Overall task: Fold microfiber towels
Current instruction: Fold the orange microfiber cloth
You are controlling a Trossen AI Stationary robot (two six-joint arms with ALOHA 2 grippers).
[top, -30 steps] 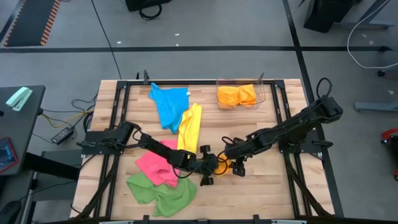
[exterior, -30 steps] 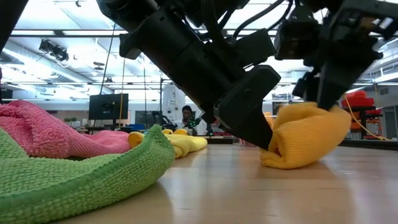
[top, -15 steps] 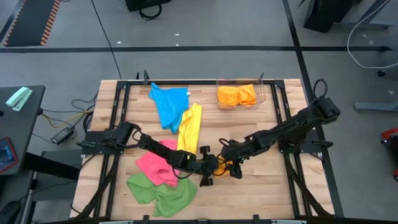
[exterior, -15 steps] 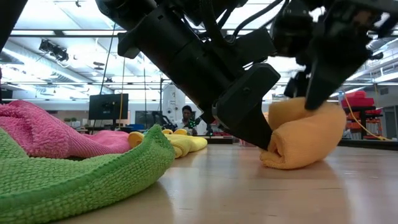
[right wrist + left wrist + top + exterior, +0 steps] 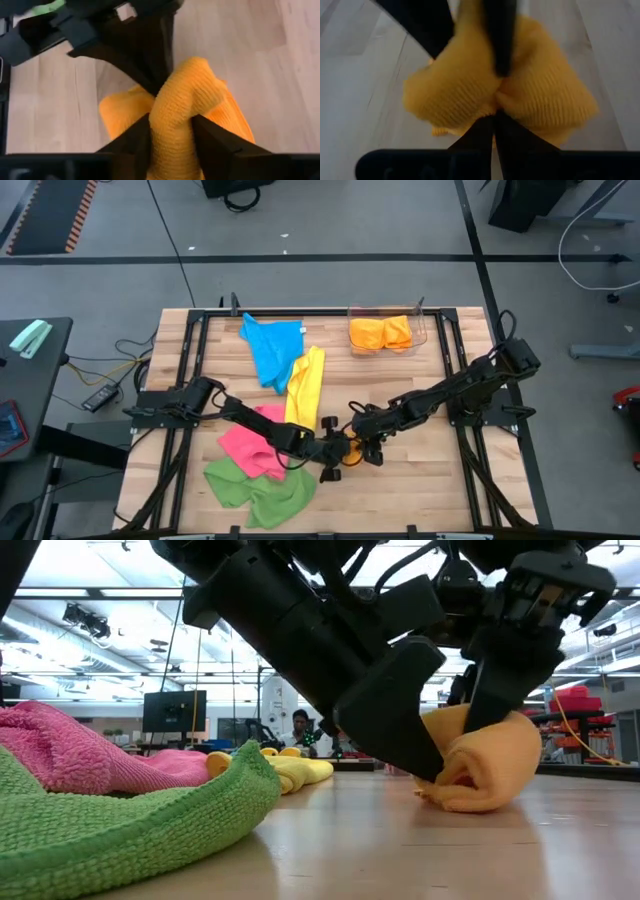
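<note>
Centrally, orange towel (image 5: 487, 765) pinched between closed left gripper (image 5: 495, 116) and clasping right gripper (image 5: 171, 127).

orange towel (image 5: 490, 765), pink towel (image 5: 250, 446), green towel (image 5: 260, 492), blue towel (image 5: 272, 348)

From my overhead feed the table (image 5: 420, 480) is pale wood planks inside a black frame, standing on a grey floor (image 5: 330, 280) crossed by dark tape lines. A striped orange-and-black mat (image 5: 45, 215) lies at the far left corner. Cables (image 5: 120, 365) trail beside a dark side desk (image 5: 30, 430) on the left. Across the tabletop I see an open workshop with bright ceiling lights (image 5: 90, 585), a dark monitor (image 5: 174, 710), a person (image 5: 300, 726) seated far back, and red gear (image 5: 582, 700) on the right.
</note>
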